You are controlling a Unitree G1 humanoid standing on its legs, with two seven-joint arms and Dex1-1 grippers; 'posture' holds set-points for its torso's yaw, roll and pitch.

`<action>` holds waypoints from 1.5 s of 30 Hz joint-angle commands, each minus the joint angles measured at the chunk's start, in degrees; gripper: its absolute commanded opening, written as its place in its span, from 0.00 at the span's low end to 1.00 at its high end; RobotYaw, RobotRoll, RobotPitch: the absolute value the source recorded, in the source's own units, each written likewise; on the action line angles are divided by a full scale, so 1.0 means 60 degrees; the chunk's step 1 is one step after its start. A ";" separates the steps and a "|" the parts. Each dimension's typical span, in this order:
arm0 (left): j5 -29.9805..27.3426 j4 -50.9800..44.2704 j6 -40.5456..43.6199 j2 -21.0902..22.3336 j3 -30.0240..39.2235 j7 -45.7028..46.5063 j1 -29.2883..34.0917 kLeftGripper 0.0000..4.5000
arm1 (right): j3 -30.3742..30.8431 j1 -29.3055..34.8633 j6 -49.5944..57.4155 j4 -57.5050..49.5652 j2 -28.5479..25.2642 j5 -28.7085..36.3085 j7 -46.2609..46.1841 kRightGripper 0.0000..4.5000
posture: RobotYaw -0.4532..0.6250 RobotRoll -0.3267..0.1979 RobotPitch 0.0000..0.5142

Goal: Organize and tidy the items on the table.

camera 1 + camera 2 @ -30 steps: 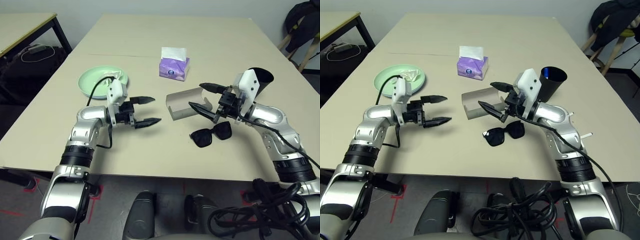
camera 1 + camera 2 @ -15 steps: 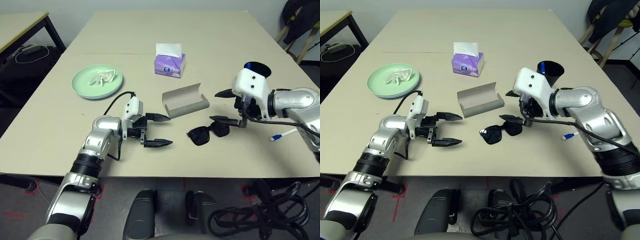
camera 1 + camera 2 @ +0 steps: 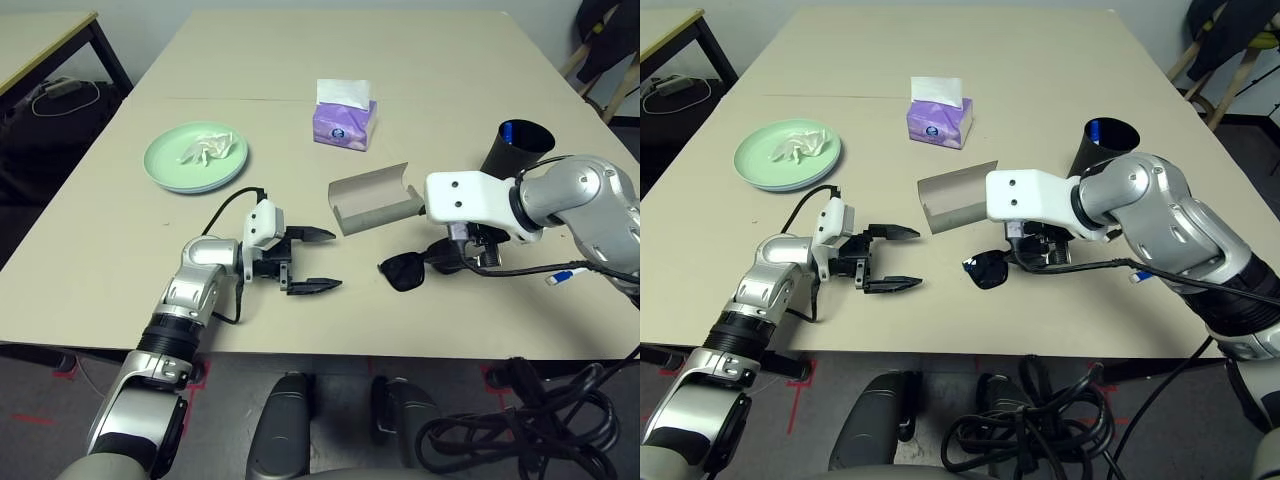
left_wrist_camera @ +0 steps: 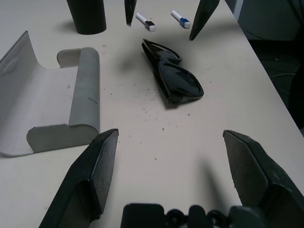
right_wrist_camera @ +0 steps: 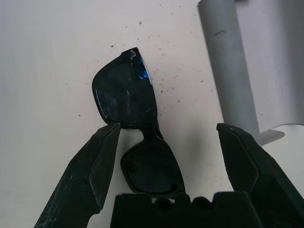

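**Beige table, half sorted**

The table [image 3: 450,60] is a wide beige top with a thin seam across it; a second desk [image 3: 45,30] stands off to the left. The right claw [image 5: 164,142] hangs spread over the black sunglasses [image 3: 405,270], beside the open grey case [image 3: 375,197]. The left claw [image 3: 315,261] waits spread nearby. Tissue [image 3: 207,150] sits on the green plate [image 3: 165,165].

Left gripper [image 3: 312,261] spread (level); right gripper [image 5: 164,142] spread, pointing down.
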 commanded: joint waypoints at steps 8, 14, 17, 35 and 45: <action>0.0037 -0.0859 0.0218 -0.0030 -0.0238 0.0288 0.0460 0.99 | 0.0916 -0.0795 -0.0426 0.0895 0.0329 -0.1026 0.1148 1.00 | 0.59 0.62 0.36; 0.0036 -0.1020 0.0248 -0.0057 -0.0322 0.0502 0.0541 0.99 | 0.1119 -0.0970 -0.0628 0.1279 0.0639 -0.1484 0.1546 1.00 | 0.60 0.62 0.36; 0.0076 -0.1021 0.0192 -0.0086 -0.0374 0.0613 0.0517 0.99 | 0.1223 -0.1088 -0.0949 0.1555 0.0775 -0.1799 0.1590 1.00 | 0.60 0.62 0.36; 0.0084 -0.0979 0.0078 -0.0165 -0.0522 0.0859 0.0460 0.99 | 0.1111 -0.1021 -0.2463 0.2244 0.1089 -0.2919 0.2212 1.00 | 0.62 0.62 0.35; 0.0111 -0.0991 0.0018 -0.0159 -0.0526 0.0903 0.0462 0.99 | 0.1073 -0.0822 -0.2104 0.2169 0.1260 -0.3004 0.2366 1.00 | 0.62 0.62 0.34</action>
